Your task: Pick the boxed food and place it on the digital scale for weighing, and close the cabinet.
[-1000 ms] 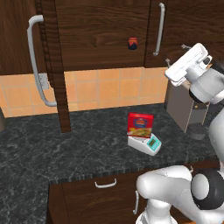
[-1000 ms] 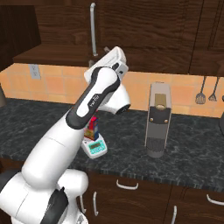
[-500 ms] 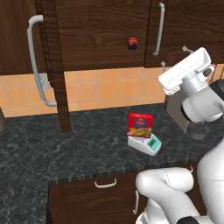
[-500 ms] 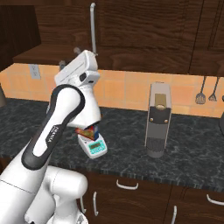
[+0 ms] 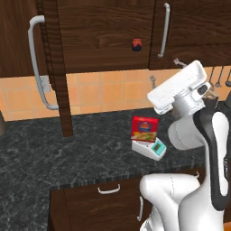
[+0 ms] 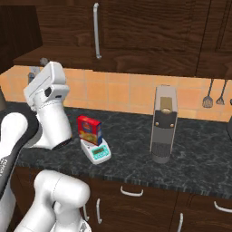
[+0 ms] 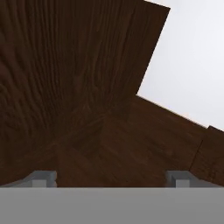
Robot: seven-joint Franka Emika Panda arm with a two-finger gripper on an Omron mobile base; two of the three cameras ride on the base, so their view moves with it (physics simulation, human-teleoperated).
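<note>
In the left base view, the far left shows the open door of the cabinet, swung out edge-on toward the camera with its long light-grey bar handle facing left. Inside the cabinet, behind that door, a small dark red jar stands alone on the shelf; to its right a closed door carries another bar handle. Below, on the black speckled counter, the boxed food stands upright on the digital scale, its red front with the yellow food picture facing out and the scale's teal display panel showing at the front right corner. In the right base view the same box sits on the scale, and well to the right of it stands a tall grey coffee machine, with two dark utensils hanging on the tiled wall further right. The arm is raised above counter level, its white hand tilted upward toward the cabinet, apart from the box and to its right in the left base view. In the hand view the gripper looks at dark brown wood, and its two fingertips stand wide apart with nothing between them.
</note>
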